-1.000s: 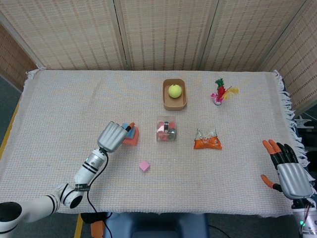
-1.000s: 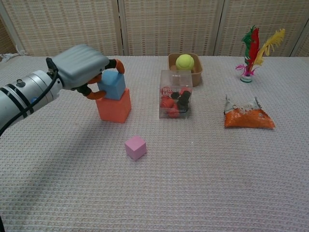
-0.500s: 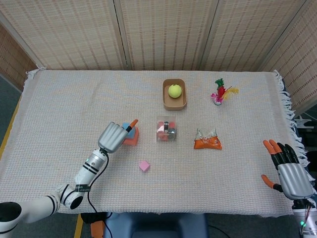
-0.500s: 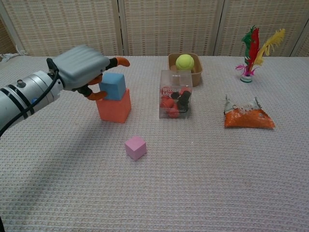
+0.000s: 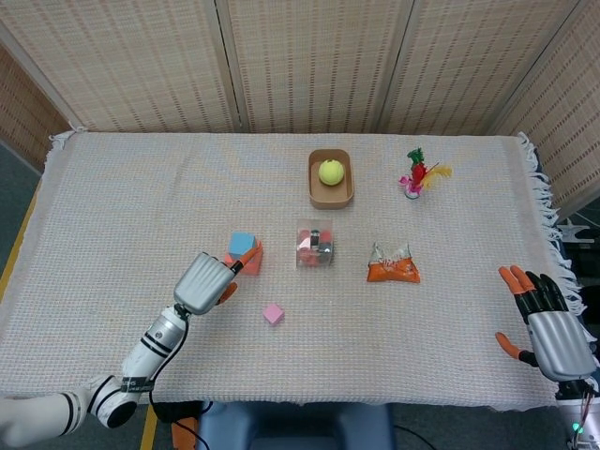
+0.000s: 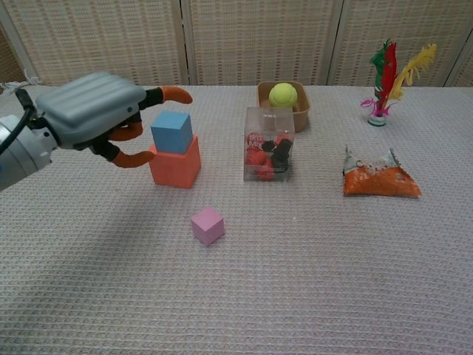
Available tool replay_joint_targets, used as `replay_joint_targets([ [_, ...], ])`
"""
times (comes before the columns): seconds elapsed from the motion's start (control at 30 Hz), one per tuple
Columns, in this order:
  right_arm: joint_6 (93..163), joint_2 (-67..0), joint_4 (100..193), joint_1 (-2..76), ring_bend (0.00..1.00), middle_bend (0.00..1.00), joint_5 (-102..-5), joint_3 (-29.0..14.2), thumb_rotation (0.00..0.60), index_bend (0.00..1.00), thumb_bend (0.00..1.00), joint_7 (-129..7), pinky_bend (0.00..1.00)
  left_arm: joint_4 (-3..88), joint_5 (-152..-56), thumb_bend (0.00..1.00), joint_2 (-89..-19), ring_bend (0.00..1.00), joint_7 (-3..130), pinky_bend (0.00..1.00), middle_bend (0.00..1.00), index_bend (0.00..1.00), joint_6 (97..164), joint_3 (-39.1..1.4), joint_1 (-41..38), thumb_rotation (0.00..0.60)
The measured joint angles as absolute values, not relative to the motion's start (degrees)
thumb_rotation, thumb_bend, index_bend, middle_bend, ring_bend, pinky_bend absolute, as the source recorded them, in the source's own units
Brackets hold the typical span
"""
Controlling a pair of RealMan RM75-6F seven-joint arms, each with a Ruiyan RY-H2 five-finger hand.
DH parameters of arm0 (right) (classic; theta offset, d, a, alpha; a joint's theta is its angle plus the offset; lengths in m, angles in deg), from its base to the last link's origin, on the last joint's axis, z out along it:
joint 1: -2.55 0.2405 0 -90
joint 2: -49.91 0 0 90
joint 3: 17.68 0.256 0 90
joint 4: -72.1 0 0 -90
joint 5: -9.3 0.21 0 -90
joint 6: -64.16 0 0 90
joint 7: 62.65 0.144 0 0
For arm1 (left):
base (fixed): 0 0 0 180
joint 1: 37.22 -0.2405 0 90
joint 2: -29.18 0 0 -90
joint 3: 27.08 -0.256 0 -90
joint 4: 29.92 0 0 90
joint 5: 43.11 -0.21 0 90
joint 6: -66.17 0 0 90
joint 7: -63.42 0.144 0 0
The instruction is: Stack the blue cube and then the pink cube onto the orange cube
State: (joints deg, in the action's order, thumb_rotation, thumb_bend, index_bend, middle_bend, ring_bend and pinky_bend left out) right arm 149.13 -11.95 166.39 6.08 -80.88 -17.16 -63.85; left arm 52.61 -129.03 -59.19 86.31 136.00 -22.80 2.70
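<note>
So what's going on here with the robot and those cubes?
The robot is stacking cubes. The blue cube already sits on the orange cube, and the left hand is open beside the stack, holding nothing. The pink cube lies on the table cloth in front of the stack, not yet placed. The right hand hovers open above the table's far right edge.

Blue cube [image 6: 171, 131] stacked atop orange cube [image 6: 175, 165]; pink cube [image 6: 208, 225] nearby on cloth.

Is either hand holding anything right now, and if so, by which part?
Nothing is held. The left hand is open beside the blue cube, fingers clear of it. The right hand is open and empty.
</note>
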Motion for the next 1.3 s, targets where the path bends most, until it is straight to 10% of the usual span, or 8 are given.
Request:
replay_joint_targets([
  [0.43, 149.26, -12.12, 166.93, 5.89, 0.0, 0.0, -82.83, -18.19, 0.6, 0.0, 0.14, -64.19, 0.0, 52.65, -134.28, 0.33, -56.1, 1.0, 77.93, 1.0, 1.0, 0.16, 137.8, -32.42, -5.34, 0.6],
  [1.3, 147.87, -11.1, 167.26, 6.33, 0.0, 0.0, -81.85, -18.11, 0.6, 0.0, 0.14, -63.29, 0.0, 45.75, -131.97, 0.33, -68.17, 1.0, 83.84, 1.0, 1.0, 0.2, 125.92, -25.85, 0.83, 0.6],
])
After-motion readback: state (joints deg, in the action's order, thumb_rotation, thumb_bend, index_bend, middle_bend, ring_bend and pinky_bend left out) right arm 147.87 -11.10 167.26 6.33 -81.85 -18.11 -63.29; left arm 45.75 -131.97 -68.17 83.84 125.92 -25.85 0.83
